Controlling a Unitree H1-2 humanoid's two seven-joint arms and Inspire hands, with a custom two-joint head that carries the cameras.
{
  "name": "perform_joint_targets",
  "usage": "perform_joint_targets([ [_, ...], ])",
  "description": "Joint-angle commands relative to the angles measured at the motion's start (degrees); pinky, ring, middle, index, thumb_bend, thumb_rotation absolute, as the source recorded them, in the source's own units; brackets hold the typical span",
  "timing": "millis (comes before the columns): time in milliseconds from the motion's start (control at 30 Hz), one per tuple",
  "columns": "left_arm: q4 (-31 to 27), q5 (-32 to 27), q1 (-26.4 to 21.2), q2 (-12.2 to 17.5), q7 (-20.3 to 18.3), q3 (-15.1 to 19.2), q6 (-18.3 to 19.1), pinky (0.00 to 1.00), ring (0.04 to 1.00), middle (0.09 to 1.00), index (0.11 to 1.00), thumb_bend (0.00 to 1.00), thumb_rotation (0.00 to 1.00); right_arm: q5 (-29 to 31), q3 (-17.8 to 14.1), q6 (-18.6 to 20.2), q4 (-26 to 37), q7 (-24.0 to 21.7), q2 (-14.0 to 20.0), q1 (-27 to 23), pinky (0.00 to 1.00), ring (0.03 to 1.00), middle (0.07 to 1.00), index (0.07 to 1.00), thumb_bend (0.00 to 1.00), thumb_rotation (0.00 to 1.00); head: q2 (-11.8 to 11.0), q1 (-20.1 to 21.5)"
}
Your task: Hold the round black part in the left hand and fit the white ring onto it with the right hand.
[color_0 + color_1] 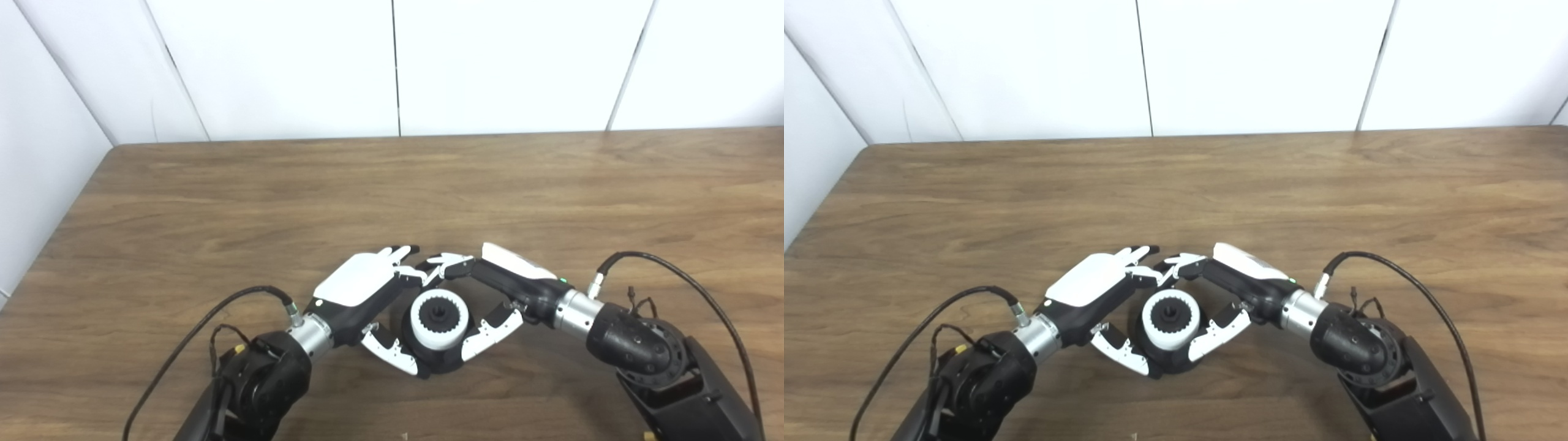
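Left hand: the left hand [358, 288] lies at the near middle of the surface [245, 196], its white glossy back up, fingers [401, 254] reaching behind the black part [444, 366] and thumb [392, 352] curving round its near left side; it appears to cup the part, though I cannot tell how firmly.
Black part: round, dark and matt, mostly hidden under the ring; only its lower rim and a dark hub in the centre show. Its axis stands upright, open face toward the camera.
Ring: the white ring [439, 318] sits on top of the black part, between the two hands. It is a smooth, thick band with a toothed inner edge, round with no long side, its axis vertical.
Right hand: the right hand [508, 275] mirrors the left, fingers [450, 263] arched behind the ring and thumb [490, 337] against the near right side, closed round ring and part. The fingertips of both hands nearly meet behind the ring.
Surface: brown wood grain, flat, with white panel walls behind.
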State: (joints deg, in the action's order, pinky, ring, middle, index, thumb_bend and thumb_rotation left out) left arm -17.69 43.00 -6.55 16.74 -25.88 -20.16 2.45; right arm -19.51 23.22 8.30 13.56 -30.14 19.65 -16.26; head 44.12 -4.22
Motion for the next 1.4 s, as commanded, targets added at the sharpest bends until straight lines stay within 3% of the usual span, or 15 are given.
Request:
perform_joint_targets([
  [0, -2.0, 0.2, -2.0, 0.7, 1.1, 0.9, -0.7, 1.00, 1.000, 0.951, 0.667, 0.91, 0.40, -0.3, -0.8, 0.0, 0.8, 0.4, 0.0, -1.2, 0.84, 0.943, 0.885, 0.719, 1.00, 0.42, 0.0, 0.0],
  [300, -1.4, 0.4, -1.7, 2.4, 0.9, 2.0, -0.5, 0.97, 1.000, 0.957, 0.673, 0.93, 0.41, -0.3, -2.0, -0.5, 0.9, 1.4, -0.5, -1.1, 0.85, 0.971, 0.931, 0.717, 1.00, 0.40, -0.1, 0.2],
  [433, -1.7, 0.3, -1.5, 3.6, 0.6, 2.5, -0.7, 0.95, 1.000, 0.958, 0.677, 0.92, 0.44, 0.0, -2.7, -0.4, 0.8, 1.7, -1.1, -0.8, 0.91, 0.998, 0.968, 0.711, 1.00, 0.40, 0.0, 0.2],
  [633, -2.0, -1.7, -0.7, 4.8, 0.1, 4.0, 0.0, 1.00, 1.000, 0.965, 0.684, 0.91, 0.42, -0.1, -3.3, 0.2, 1.0, 2.2, -1.7, -0.6, 0.93, 1.000, 1.000, 0.706, 1.00, 0.40, 0.0, 0.2],
  [767, -3.1, -2.2, -0.1, 5.6, -1.2, 5.3, 1.6, 0.93, 1.000, 0.969, 0.696, 0.91, 0.45, 0.2, -3.9, 0.7, 1.2, 2.4, -2.0, -0.5, 0.93, 1.000, 1.000, 0.712, 1.00, 0.40, 0.0, 0.2],
  [933, -3.3, -4.0, 0.4, 6.7, -1.4, 6.9, 1.5, 0.98, 1.000, 0.965, 0.712, 0.92, 0.45, 0.7, -4.6, 1.3, 1.3, 2.5, -2.0, -0.3, 0.94, 1.000, 1.000, 0.717, 1.00, 0.39, 0.0, 0.4],
  [1367, -2.9, -7.0, 1.7, 8.0, 0.7, 9.4, -0.4, 0.92, 0.986, 0.940, 0.855, 0.93, 0.44, 0.0, -5.7, 3.2, 2.0, 2.9, -2.0, -0.1, 0.92, 1.000, 0.988, 0.726, 1.00, 0.42, 0.3, 0.6],
])
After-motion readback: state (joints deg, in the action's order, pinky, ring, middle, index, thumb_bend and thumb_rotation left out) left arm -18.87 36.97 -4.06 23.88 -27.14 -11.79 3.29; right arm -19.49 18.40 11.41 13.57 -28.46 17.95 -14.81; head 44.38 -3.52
